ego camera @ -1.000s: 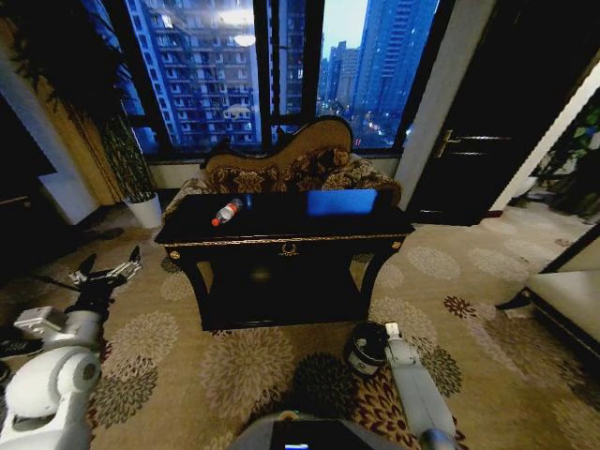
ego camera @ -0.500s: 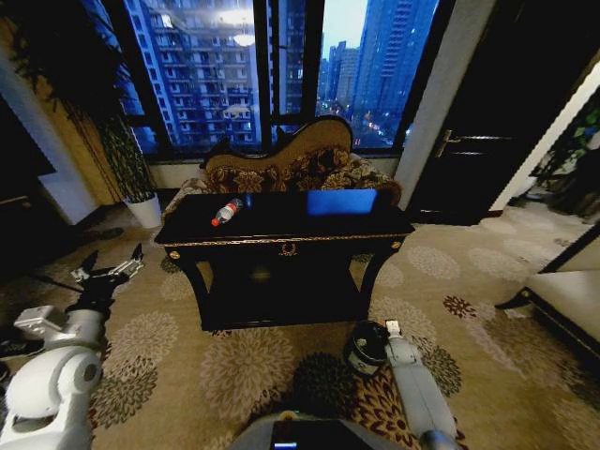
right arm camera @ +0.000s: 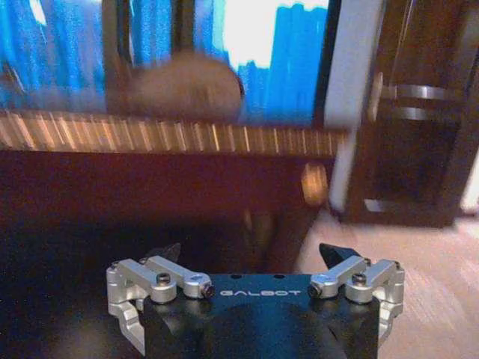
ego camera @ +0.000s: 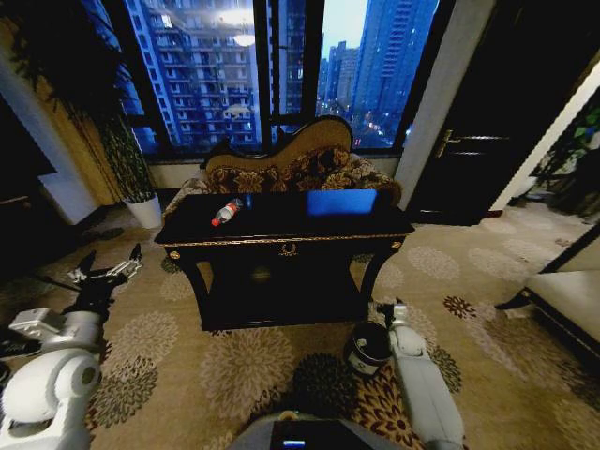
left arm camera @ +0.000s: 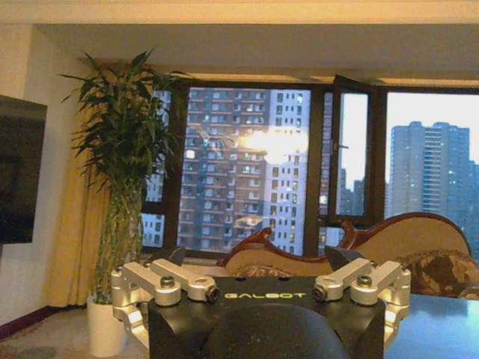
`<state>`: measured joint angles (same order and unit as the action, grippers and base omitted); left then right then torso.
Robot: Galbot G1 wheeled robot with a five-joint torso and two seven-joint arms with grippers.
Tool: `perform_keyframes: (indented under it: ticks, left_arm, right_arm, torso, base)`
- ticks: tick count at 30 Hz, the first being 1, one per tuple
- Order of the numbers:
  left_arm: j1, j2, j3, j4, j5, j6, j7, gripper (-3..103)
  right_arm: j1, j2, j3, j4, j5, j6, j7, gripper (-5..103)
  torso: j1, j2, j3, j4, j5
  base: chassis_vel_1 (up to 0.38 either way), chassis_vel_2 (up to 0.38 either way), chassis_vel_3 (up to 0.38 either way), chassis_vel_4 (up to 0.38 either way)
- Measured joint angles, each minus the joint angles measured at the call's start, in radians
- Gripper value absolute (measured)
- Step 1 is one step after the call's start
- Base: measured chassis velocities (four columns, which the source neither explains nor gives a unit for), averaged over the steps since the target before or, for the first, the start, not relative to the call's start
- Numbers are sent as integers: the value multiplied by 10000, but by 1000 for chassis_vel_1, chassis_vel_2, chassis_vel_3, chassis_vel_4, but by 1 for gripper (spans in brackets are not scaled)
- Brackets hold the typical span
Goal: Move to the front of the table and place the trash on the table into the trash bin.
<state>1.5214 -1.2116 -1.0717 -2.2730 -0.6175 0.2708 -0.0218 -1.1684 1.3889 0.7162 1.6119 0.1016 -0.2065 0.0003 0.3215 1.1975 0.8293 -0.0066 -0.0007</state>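
The black table (ego camera: 281, 230) with gold trim stands in the middle of the room, right in front of the brown sofa (ego camera: 291, 169). The robot faces the table's long front side. A tall plant in a white pot (ego camera: 145, 211) stands off the table's left end, by the window.

The small black trash bin (ego camera: 366, 349) sits on the flowery carpet, near the table's front right leg. The right gripper (ego camera: 387, 310) hangs just beside the bin, low down, below the table top. Its fingers are spread wide with nothing between them. The left gripper (ego camera: 108, 270) floats out past the table's left end, also spread wide and empty.

The clear bottle with a red cap (ego camera: 225, 213) lies on its side on the table top, toward the left end. No other trash can be made out up there.

The robot looks close to the table now, so the reaching part comes next. To do it well, an arm should rise above the gold edge first, then come down over the middle of the bottle, gripping across its round body so it does not roll away.
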Motion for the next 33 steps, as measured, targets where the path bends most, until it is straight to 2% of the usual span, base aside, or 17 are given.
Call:
perform_keyframes:
  ticks: [2, 6, 11, 21, 33]
  left_arm:
    - [-1, 2, 29, -7, 20, 4, -5, 100]
    - [-32, 38, 120, -24, 71, 26, 12, 100]
    - [-23, 70, 148, 4, 75, 29, 23, 100]
    - [-119, 244, 294, 132, 159, 29, 117, 100]
    - [-128, 181, 313, 200, 184, 32, 158, 100]
  right_arm:
    - [-138, 34, -16, 524, 194, -99, 0, 100]
    - [-708, 151, -503, 3520, 1326, -926, 0, 100]
    - [-1006, 122, -1124, 5052, 1948, -1480, 2, 100]
    - [-1375, 35, -1630, 5517, 2103, -1854, 1, 100]
    - [-1510, 80, -1888, 5549, 1863, -1794, -3, 100]
  torso:
    - [0, 0, 0, -1, 1]
    - [-1, 1, -1, 2, 2]
    - [0, 0, -1, 0, 3]
    - [0, 0, 0, 0, 6]
    - [-2, 1, -1, 0, 6]
  base:
    - [0, 0, 0, 0]
    - [0, 0, 0, 0]
    - [0, 0, 0, 0]
    - [0, 0, 0, 0]
    - [-14, 11, 15, -13]
